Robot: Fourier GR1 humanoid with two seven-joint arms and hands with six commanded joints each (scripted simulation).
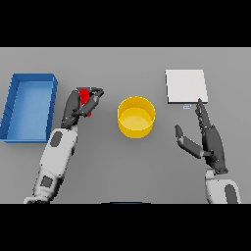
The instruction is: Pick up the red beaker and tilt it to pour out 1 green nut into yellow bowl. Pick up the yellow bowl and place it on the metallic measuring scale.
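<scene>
The red beaker (85, 97) shows only in part, left of the yellow bowl (136, 116) and apart from it. The round bowl stands upright and open at mid-table. The metallic measuring scale (186, 86), a flat pale square, lies to the bowl's upper right.

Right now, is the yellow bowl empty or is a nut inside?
Empty, as far as visible: the yellow bowl shows only plain yellow inside, no green nut.

red beaker (84, 96), yellow bowl (136, 116), blue bin (28, 107), white scale (186, 86).
</scene>
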